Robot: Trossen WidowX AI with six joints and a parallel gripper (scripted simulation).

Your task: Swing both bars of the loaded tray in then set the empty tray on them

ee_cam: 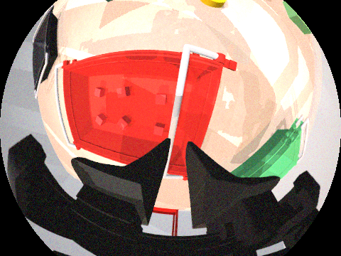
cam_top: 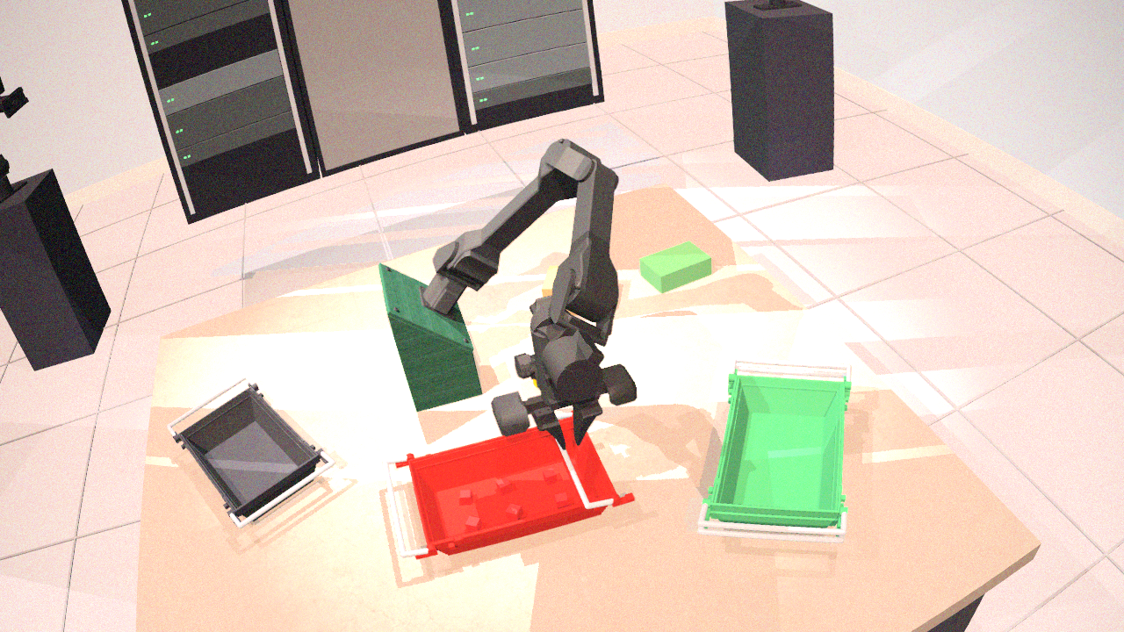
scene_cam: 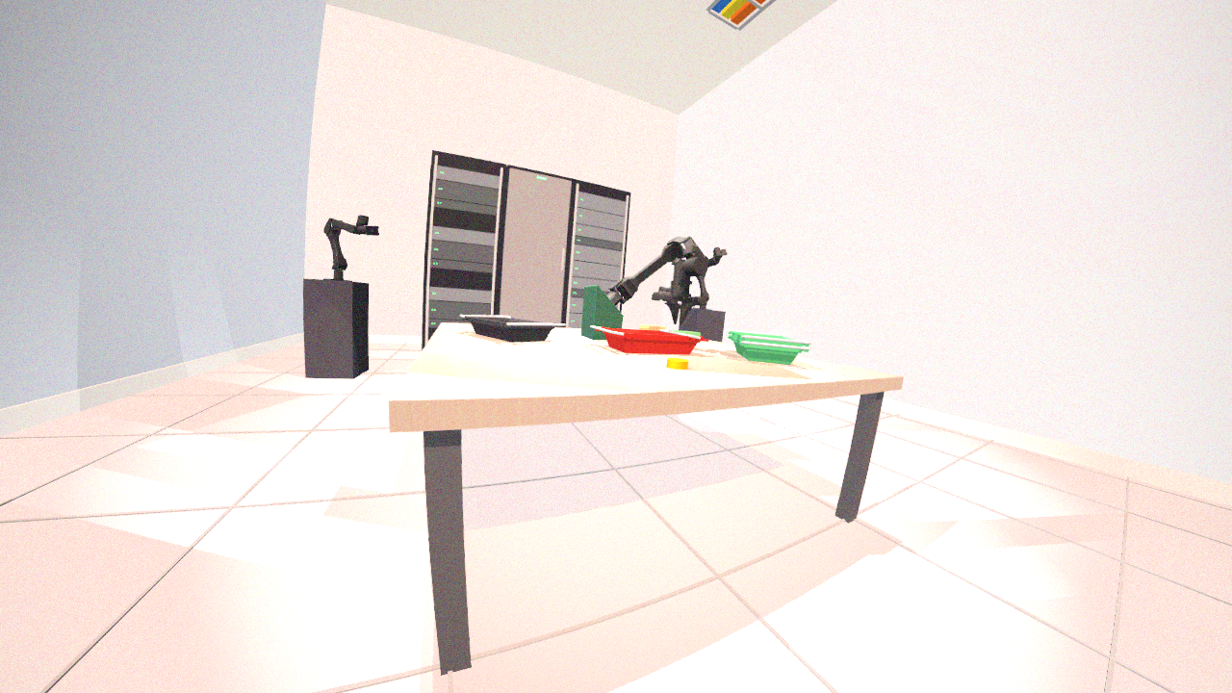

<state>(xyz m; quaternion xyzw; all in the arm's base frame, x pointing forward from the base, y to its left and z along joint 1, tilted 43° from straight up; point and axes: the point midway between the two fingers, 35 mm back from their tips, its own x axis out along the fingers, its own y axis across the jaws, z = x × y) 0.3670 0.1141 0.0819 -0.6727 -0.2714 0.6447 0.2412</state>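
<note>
The loaded red tray [cam_top: 526,532] [scene_cam: 654,343] [ee_cam: 142,57] holds several small red blocks [cam_top: 514,511] [ee_cam: 125,121]. Its left bar [cam_top: 397,511] [ee_cam: 58,92] is out past the left end. Its right bar [cam_top: 573,475] [ee_cam: 180,82] spans over the tray, inward of the right end; I cannot tell if it rests on the rims. My gripper [cam_top: 571,445] [ee_cam: 178,144] points down at the bar's far end, fingers slightly apart, with nothing between them. An empty green tray [cam_top: 729,448] [scene_cam: 769,351] [ee_cam: 277,156] stands to the right, its bars out at both ends.
A smaller empty black tray [cam_top: 283,487] [scene_cam: 517,332] stands to the left. A dark green base block [cam_top: 435,361] is under the arm's root. A light green block [cam_top: 677,269] lies at the back. A yellow disc [ee_cam: 213,3] is at the wrist view's top edge.
</note>
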